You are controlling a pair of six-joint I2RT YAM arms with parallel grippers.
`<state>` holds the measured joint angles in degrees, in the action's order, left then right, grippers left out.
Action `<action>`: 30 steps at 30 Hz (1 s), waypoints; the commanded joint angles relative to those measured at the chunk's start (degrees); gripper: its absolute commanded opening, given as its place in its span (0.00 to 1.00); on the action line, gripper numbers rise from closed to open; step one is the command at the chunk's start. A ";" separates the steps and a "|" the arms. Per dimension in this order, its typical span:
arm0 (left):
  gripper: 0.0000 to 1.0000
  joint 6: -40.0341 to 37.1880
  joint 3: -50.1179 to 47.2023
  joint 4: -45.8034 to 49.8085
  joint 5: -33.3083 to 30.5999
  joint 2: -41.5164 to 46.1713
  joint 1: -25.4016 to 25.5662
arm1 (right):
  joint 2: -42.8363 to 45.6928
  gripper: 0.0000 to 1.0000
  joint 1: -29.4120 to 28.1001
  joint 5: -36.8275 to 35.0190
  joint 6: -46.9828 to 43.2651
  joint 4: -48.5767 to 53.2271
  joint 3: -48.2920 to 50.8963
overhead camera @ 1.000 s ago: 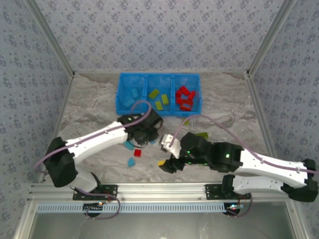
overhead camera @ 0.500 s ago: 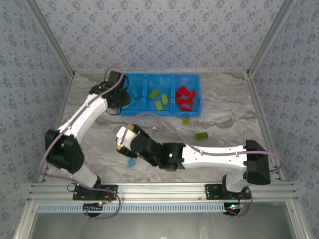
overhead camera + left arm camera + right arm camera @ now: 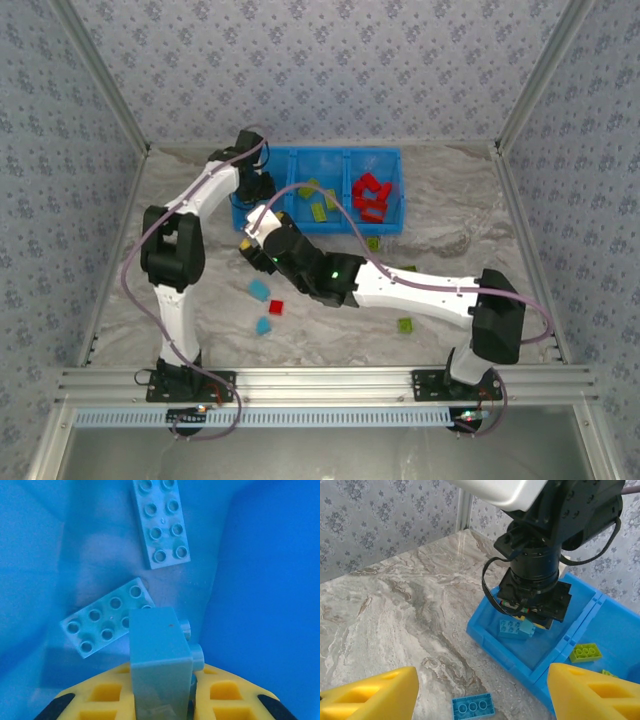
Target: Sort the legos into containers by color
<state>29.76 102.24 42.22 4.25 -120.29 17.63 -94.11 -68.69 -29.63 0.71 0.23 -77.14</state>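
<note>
The bright blue bin (image 3: 238,205) stands at the back of the table; its left compartment (image 3: 547,647) holds light blue legos, the middle one green legos (image 3: 318,210) and the right one red legos (image 3: 368,197). My left gripper (image 3: 256,190) hangs in the left compartment, shut on a light blue brick (image 3: 159,652) above two flat light blue bricks (image 3: 161,522) (image 3: 106,620). My right gripper (image 3: 480,700) is open just in front of the bin's left corner. A light blue brick (image 3: 472,706) lies on the table well below its fingers.
Loose on the marble table are two light blue bricks (image 3: 259,290) (image 3: 264,326), a red brick (image 3: 276,307) and green bricks (image 3: 405,324) (image 3: 372,243). The right arm (image 3: 420,290) stretches across the table's middle. Patterned walls close in the sides and back.
The left gripper went from over the table in front of the bin down into the left compartment with its brick. The right gripper swung back from the table's front left to the bin's front-left corner.
</note>
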 commanded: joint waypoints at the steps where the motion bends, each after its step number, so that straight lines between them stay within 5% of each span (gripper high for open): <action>1: 0.18 -2.21 1.66 0.41 3.37 -1.84 -0.05 | -1.28 0.72 0.22 -0.59 2.62 0.83 -1.89; 9: 0.23 -3.21 2.04 1.15 4.52 -3.78 -0.27 | -2.92 0.73 0.05 -4.59 6.02 2.79 -2.99; 20: 0.49 -3.48 3.85 3.31 5.73 -3.97 -0.31 | -3.82 0.74 0.13 -3.04 8.27 6.42 -3.19; 26: 0.51 -2.96 3.48 3.78 4.54 1.15 -0.15 | -3.98 0.73 0.74 3.18 11.46 9.92 -1.17; 30: 0.53 -1.04 -0.25 3.21 1.88 8.80 -0.05 | -5.36 0.73 2.96 15.78 12.60 13.58 0.08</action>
<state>27.42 103.37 44.93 8.10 -120.20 17.47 -97.78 -67.07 -23.49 10.94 9.28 -77.71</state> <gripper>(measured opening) 0.526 0.726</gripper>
